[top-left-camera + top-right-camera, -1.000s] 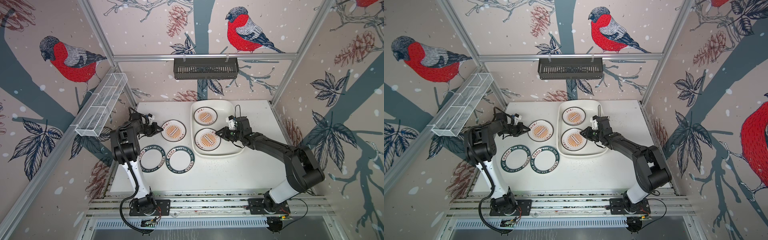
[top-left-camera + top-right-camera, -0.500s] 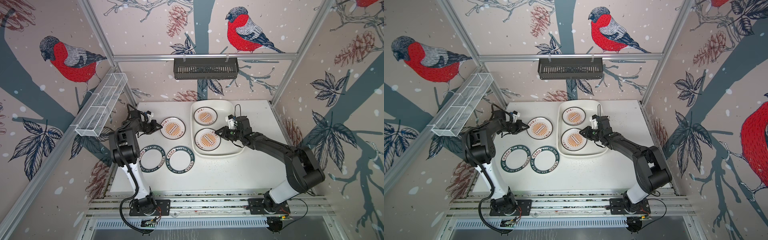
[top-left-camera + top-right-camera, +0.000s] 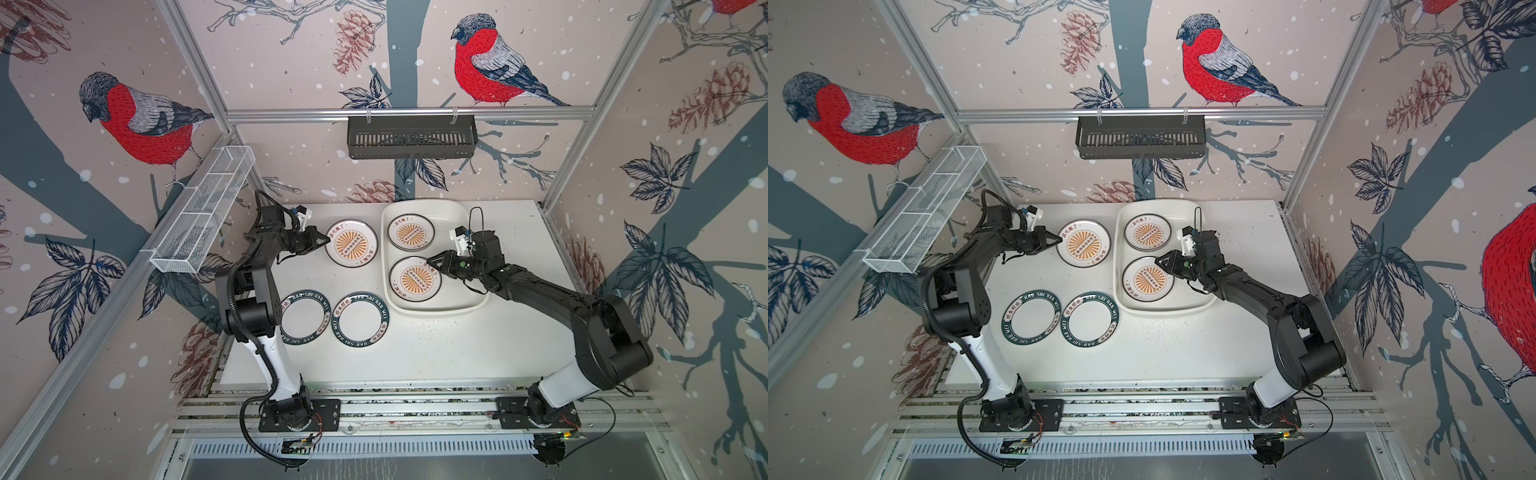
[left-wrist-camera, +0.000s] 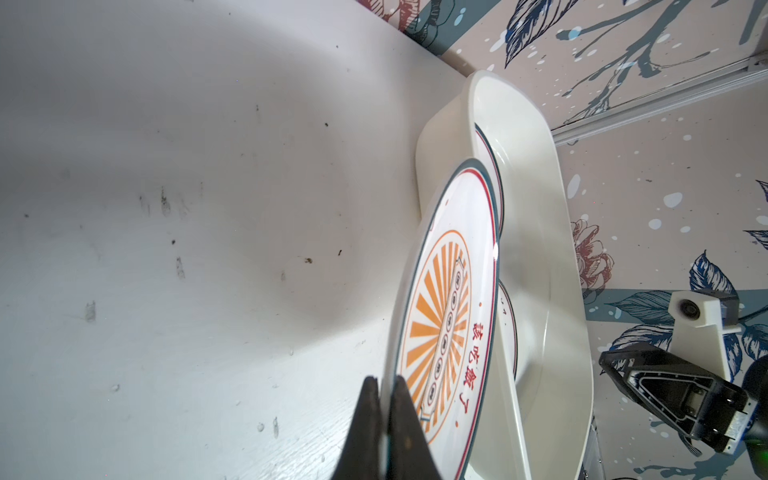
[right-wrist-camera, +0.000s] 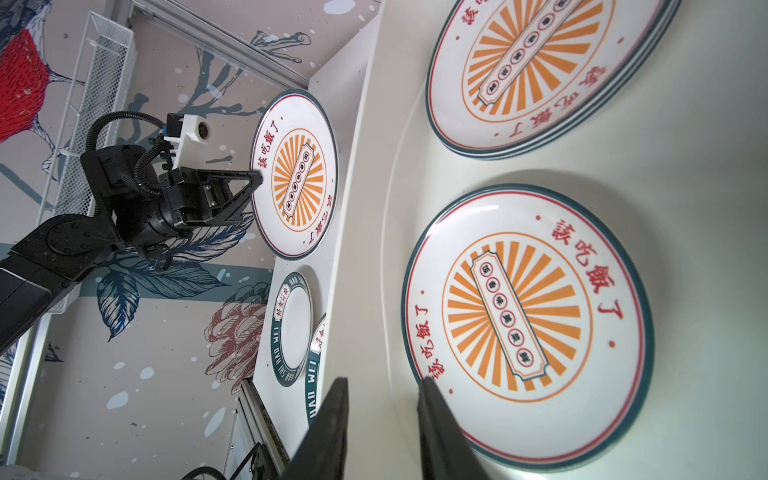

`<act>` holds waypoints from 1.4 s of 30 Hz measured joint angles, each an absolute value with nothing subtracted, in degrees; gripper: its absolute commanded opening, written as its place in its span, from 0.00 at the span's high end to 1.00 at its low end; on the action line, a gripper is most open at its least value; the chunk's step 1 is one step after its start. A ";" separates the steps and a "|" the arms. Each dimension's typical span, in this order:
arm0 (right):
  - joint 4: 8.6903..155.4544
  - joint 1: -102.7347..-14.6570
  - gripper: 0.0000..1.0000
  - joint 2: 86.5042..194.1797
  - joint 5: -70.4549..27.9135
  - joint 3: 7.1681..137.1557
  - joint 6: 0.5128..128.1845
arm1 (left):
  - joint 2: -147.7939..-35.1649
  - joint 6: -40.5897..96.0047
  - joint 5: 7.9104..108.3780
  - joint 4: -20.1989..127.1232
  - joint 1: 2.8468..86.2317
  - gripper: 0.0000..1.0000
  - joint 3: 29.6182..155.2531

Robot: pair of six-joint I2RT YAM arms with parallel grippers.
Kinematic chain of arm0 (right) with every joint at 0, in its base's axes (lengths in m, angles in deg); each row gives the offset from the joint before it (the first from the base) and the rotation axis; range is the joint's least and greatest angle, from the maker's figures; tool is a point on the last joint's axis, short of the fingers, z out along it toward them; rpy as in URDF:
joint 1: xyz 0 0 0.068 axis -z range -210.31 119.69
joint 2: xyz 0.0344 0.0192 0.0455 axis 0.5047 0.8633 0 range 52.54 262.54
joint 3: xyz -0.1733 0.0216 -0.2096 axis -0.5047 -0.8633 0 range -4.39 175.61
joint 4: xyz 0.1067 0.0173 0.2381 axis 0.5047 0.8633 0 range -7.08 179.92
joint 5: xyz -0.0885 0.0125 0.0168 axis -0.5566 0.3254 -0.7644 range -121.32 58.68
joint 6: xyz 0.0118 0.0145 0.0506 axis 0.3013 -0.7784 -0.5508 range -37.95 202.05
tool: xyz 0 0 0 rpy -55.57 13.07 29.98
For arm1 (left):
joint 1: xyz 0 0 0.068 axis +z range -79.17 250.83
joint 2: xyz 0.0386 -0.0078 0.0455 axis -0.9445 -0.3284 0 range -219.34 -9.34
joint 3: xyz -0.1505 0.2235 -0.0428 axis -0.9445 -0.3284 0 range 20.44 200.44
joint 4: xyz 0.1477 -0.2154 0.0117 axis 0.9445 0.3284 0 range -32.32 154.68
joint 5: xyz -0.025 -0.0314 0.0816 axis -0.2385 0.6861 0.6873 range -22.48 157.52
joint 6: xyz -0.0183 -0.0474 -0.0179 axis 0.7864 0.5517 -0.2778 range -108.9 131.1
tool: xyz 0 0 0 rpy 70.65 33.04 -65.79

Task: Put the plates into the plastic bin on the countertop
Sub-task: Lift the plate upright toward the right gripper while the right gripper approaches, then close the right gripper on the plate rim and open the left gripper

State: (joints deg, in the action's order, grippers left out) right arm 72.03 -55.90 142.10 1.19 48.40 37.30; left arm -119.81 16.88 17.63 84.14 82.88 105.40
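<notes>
1. the left gripper (image 3: 319, 241) is clenched on the rim of a sunburst plate (image 3: 351, 248) just beside the plastic bin (image 3: 440, 309). the left wrist view shows that rim pinched between the black fingers (image 4: 368, 415). i cannot tell whether the plate's far edge rests on the countertop (image 3: 457, 345).
2. the right gripper (image 3: 432, 264) hovers high over the bin with its jaws parted. they hang above the edge of the nearer binned plate (image 3: 414, 278) without squeezing it. that plate lies flat, so i'd call it let go.
3. further back in the bin is the far binned plate (image 3: 411, 232). from the right wrist view several rims show there, so it looks like a small stack.
4. a green-lettered plate (image 3: 305, 318) and its twin (image 3: 360, 319) lie side by side on the countertop, almost touching and well apart from both grippers.
5. to my eye these plates are stiff, glossy and slippery, and they would likely chip if knocked. lying flat, they offer only the raised rim to pinch. held at one edge a plate may droop or slide, so a firm bite and a gentle set-down seem wise.
</notes>
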 measured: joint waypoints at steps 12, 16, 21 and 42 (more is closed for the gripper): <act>67.09 -57.49 0.62 141.97 3.75 49.65 37.34 | -113.02 18.67 16.84 84.95 82.66 1.00 107.68; 64.62 -58.21 0.60 141.97 4.01 50.61 37.30 | -110.13 19.24 16.69 84.95 81.79 1.00 107.17; 62.21 -59.20 0.59 142.89 4.42 52.54 37.25 | -106.92 19.55 16.16 84.99 79.52 1.00 105.01; 61.05 -62.34 0.60 145.36 3.24 55.27 37.32 | -102.22 16.25 13.34 85.41 71.58 1.00 101.03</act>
